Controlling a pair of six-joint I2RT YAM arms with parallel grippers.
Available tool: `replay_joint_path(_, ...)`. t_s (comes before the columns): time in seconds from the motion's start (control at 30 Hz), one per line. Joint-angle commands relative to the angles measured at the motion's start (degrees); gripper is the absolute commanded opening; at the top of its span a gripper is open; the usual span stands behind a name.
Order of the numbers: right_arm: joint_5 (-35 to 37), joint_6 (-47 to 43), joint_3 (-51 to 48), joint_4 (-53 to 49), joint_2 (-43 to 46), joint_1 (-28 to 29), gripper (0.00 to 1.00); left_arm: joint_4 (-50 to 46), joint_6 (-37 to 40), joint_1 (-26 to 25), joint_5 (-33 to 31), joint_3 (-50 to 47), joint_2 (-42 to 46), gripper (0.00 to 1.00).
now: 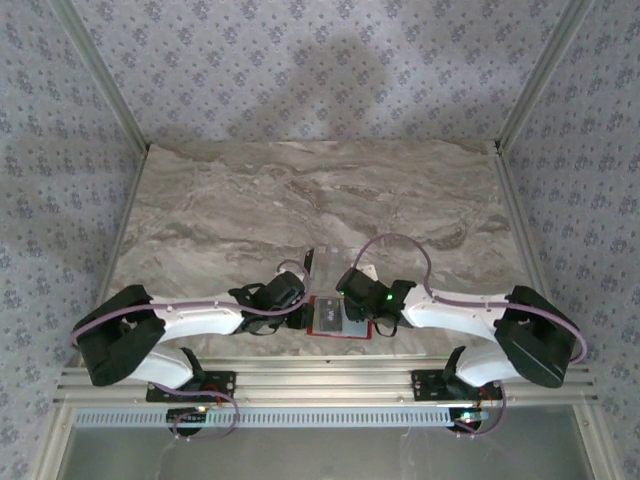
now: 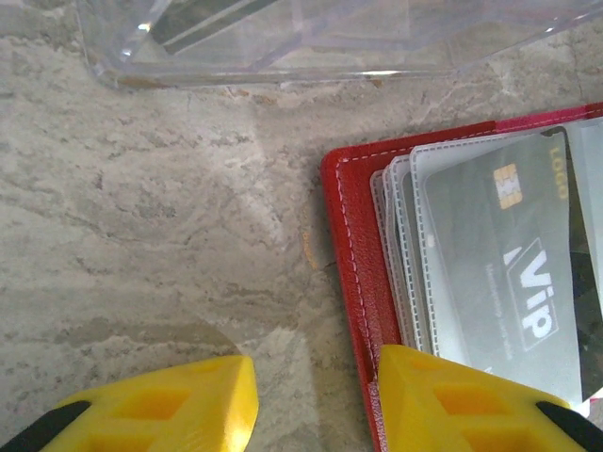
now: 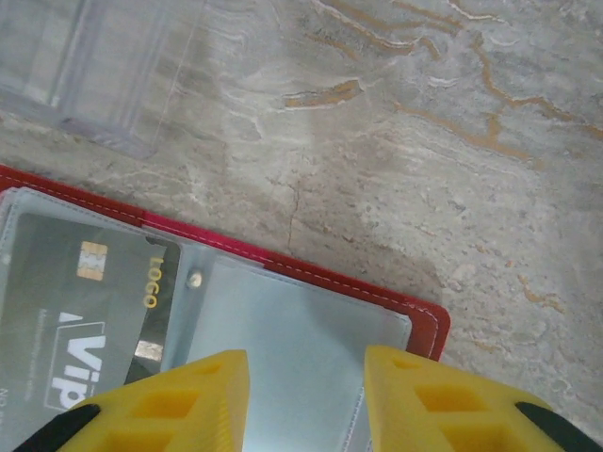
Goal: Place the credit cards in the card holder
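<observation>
Lying open: card holder [image 2: 345,247], red cover down on the marble worktop [image 1: 300,200], at its near edge between the two arms, clear sleeves facing up.
Credit card [image 2: 499,273]: grey, with a gold chip and white "Vip" lettering, tucked in the top sleeve on the holder's left half; darker strip marked "LOGO" along its inner edge. Same card or a second one, cannot tell.
Right half of holder: sleeves frosted and pale, small snap stud near the fold.
Left gripper [image 2: 316,377]: released, yellow fingers apart; one finger over the holder's left red edge, the other over bare worktop just beside it. Contact with the cover, cannot tell.
Right gripper [image 3: 306,372]: released, fingers spread above the right-hand sleeves, nothing between them.
Clear plastic box [image 2: 330,38]: on the worktop just beyond the holder's far edge, apart from it, a dark strip visible inside.
</observation>
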State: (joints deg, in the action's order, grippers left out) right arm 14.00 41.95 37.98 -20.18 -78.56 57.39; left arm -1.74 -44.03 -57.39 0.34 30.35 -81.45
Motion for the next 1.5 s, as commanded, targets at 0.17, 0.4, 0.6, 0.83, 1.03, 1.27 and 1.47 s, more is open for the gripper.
replay_joint_path(0.17, 2.1, -2.1, 2.8, -0.7, -5.6, -0.1, 0.39, 5.9, -0.3, -1.3, 4.1, -0.2, -5.4, 0.41)
replay_joint_path(0.4, 2.4, 0.0, 2.0, -0.6, -8.7, 0.9, 0.32, 5.7, 0.1, -1.3, 4.1, 0.2, -5.9, 0.41)
replay_joint_path(0.6, 2.9, 1.9, 1.6, -0.5, -10.1, 2.4, 0.10, 5.9, 0.1, -1.3, 4.1, 0.0, -6.4, 0.41)
replay_joint_path(0.83, 4.4, 0.7, 3.6, -2.5, -6.7, 3.3, 0.00, 6.8, -0.2, -1.3, 4.2, -0.7, -8.0, 0.41)
replay_joint_path(1.03, 2.8, -1.7, 5.9, -2.3, -3.0, 3.9, 0.00, 7.9, -0.8, -1.9, 4.1, -0.7, -9.4, 0.40)
replay_joint_path(1.27, -2.9, -2.2, 7.0, 2.5, -3.6, 3.6, 0.00, 9.6, -2.0, -2.6, 4.1, -0.7, -10.5, 0.39)
replay_joint_path(1.47, -9.5, -1.0, 9.8, 9.6, -10.9, 3.2, 0.00, 11.7, -3.6, -3.9, 3.9, -0.6, -11.7, 0.38)
